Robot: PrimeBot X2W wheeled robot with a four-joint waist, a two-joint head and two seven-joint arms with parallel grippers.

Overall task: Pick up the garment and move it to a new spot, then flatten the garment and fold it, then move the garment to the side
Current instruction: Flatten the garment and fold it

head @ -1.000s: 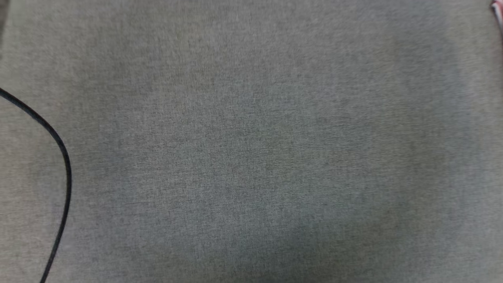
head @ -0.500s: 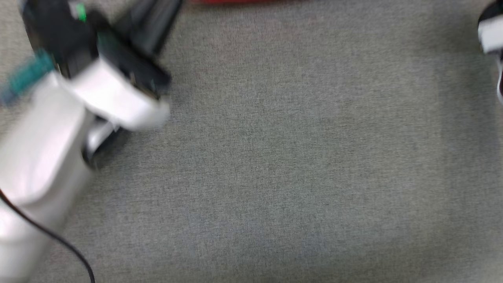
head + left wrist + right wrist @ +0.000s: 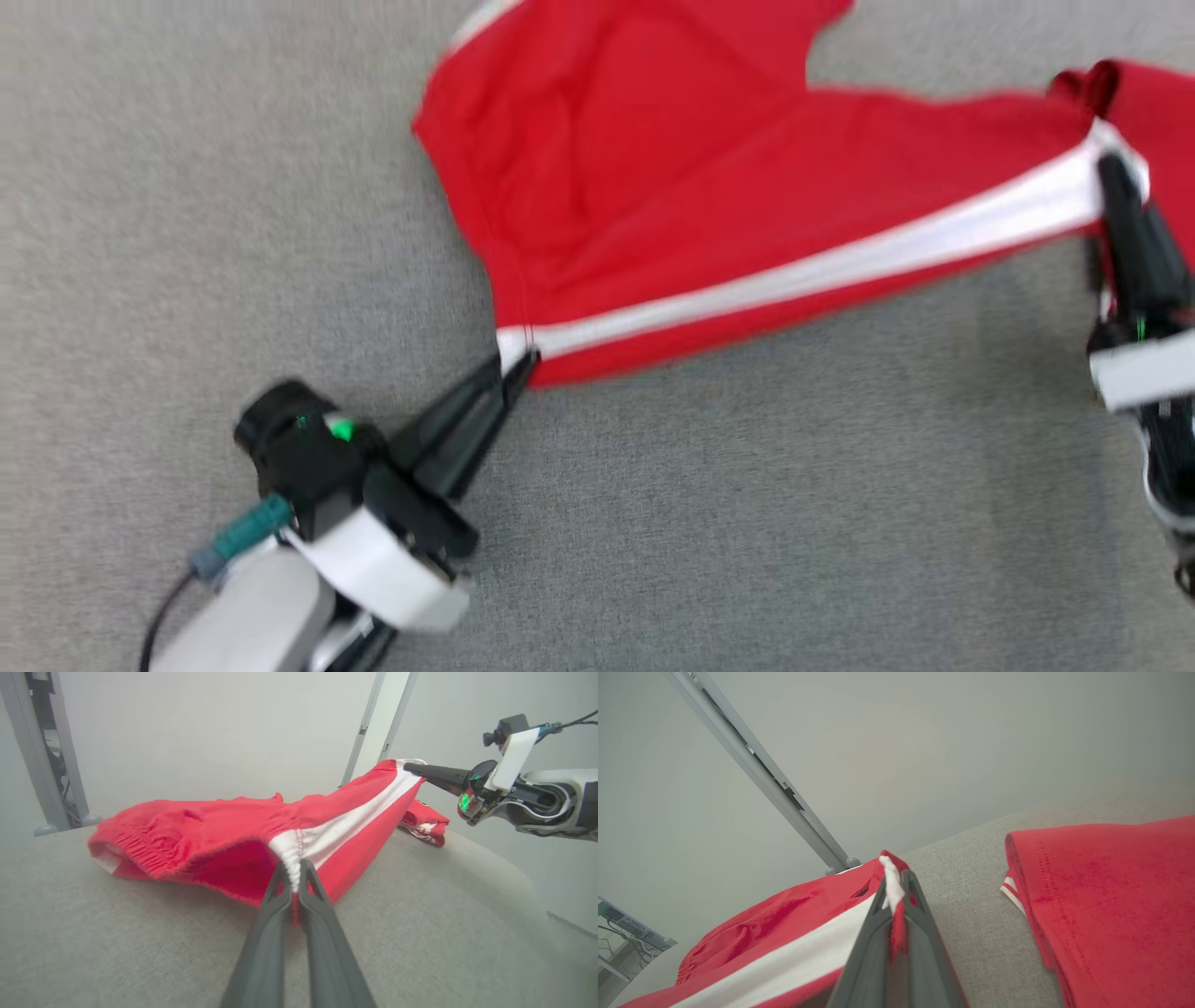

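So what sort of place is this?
Probably a lab test bench, not a home: a grey cloth-covered table, bare metal frame posts and plain pale walls.

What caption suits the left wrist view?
Left pincer pinches one end of the white stripe on red fabric shorts; right pincer grips the other end.

This looks like a robot test lab, not a home. The desk (image 3: 187, 140) is wrapped in plain grey cloth, with bare pale walls (image 3: 210, 732) close behind it. Slim metal posts (image 3: 363, 728) of a frame rise at the far edge, one standing on a small round foot (image 3: 852, 862). At the far left a grey rack (image 3: 32, 751) holds dark equipment and loose cables. Further off, a pale shelf (image 3: 619, 935) carries more tangled wires.
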